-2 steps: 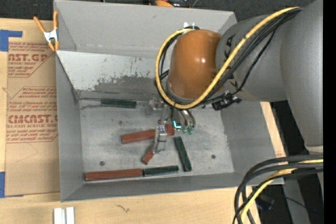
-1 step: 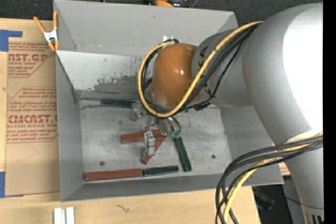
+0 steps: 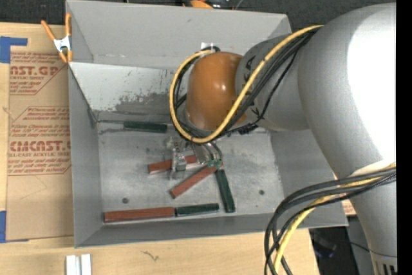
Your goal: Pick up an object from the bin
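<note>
Grey metal bin (image 3: pixel 116 158), scuffed floor, and we start at the near wall. A long red-brown flat stick (image 3: pixel 138 214) and a shorter dark green stick (image 3: pixel 197 208) lie end to end, well to the near side of the jaws.

Moving in, another dark green stick (image 3: pixel 224 190) lies slanted on the jaws' near side, off towards the arm. A red-brown stick (image 3: pixel 192 183) lies diagonally just in front of them, its upper end almost under them.

Now the jaws themselves, down low over the floor beneath the orange domed wrist cover (image 3: pixel 215 90). They sit at one end of a short red-brown stick (image 3: pixel 159 168), which pokes out from them towards the view's left. That looks like the pick. Whether they're open or closed on it, I can't tell.

Beyond them, one more dark green stick (image 3: pixel 145 127) lies along the foot of the far wall, well apart.

The risks from here: a grip on just the end of that short stick could let it pivot and slip out on the lift. The diagonal stick is also close enough to get nipped or dragged along.
</note>
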Motion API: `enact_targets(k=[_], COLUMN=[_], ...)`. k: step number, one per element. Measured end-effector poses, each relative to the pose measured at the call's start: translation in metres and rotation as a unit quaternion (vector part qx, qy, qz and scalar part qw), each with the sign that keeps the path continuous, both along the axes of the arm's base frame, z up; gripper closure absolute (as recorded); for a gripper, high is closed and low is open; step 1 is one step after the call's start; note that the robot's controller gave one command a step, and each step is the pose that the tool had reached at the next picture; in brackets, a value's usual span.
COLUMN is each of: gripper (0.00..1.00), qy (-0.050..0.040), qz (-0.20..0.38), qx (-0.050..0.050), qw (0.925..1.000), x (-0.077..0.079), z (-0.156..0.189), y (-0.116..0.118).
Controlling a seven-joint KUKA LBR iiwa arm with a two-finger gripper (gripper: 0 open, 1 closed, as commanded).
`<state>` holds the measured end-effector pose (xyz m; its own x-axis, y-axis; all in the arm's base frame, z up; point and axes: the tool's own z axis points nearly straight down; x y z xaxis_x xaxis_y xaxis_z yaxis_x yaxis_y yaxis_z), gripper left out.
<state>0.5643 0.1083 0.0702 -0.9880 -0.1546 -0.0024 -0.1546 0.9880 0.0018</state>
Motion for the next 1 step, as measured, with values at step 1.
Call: enact_targets(k=[1], gripper=[1.0], qy=[-0.0045], qz=[0.0], qx=[0.0], qw=[1.0], x=[0.018], z=[0.1481], y=[-0.0175])
